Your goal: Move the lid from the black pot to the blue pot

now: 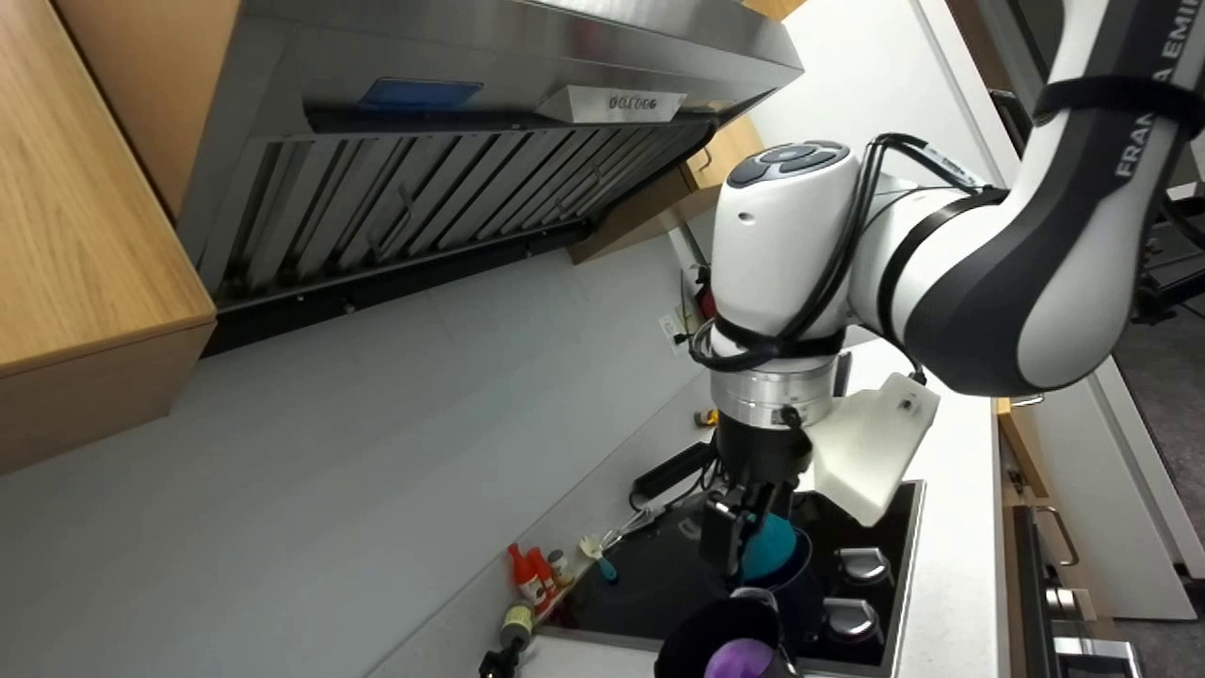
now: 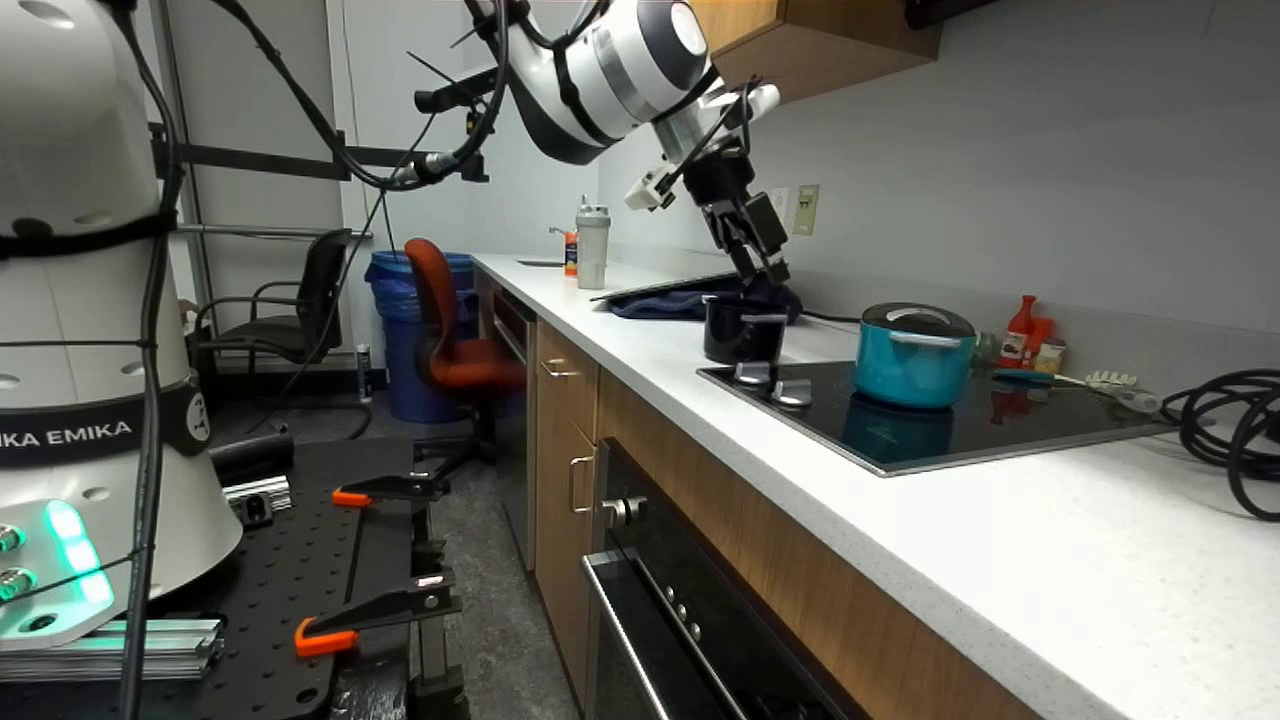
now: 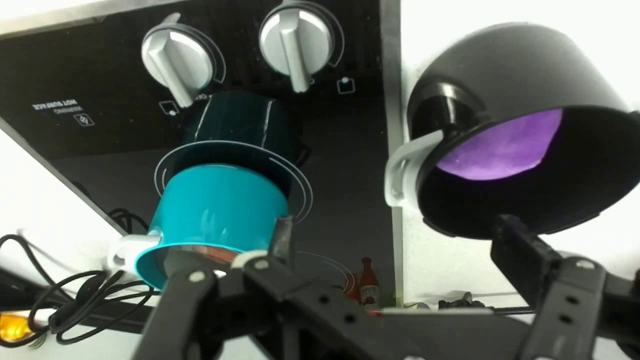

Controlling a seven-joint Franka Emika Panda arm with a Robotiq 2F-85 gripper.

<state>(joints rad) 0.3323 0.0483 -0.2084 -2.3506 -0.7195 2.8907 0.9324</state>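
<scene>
The counter (image 2: 1050,570) is running from near right to far left in an exterior view, and the arm (image 2: 600,80) is reaching in over it from the left. The hood (image 1: 527,47) is hogging the upper left in an exterior view. A red chair (image 2: 465,345) is standing off to the left of the counter. The cooktop (image 3: 345,165) is lying set into the counter, and in the wrist view it's taking up most of the left half.

The end effector (image 3: 395,240) is hanging above the counter near the black pot (image 2: 740,340), and its fingers (image 3: 520,260) are standing wide apart. In the wrist view one's overlapping the right edge of the blue pot (image 2: 910,370) and one's overlapping the black pot's rim; I'm not able to tell if it's touching there.

The blue pot is sitting upright on the cooktop. The black pot is standing right on the counter, just beside the cooktop's edge, so in an exterior view it's showing left of the blue pot and a bit farther off.

The lid (image 2: 918,325) is resting on top of the blue pot. Something purple (image 3: 500,150) is showing inside the black pot. Red bottles (image 2: 1018,330) are standing right of the blue pot, farther back, and two knobs (image 2: 793,392) are sitting left of it.
</scene>
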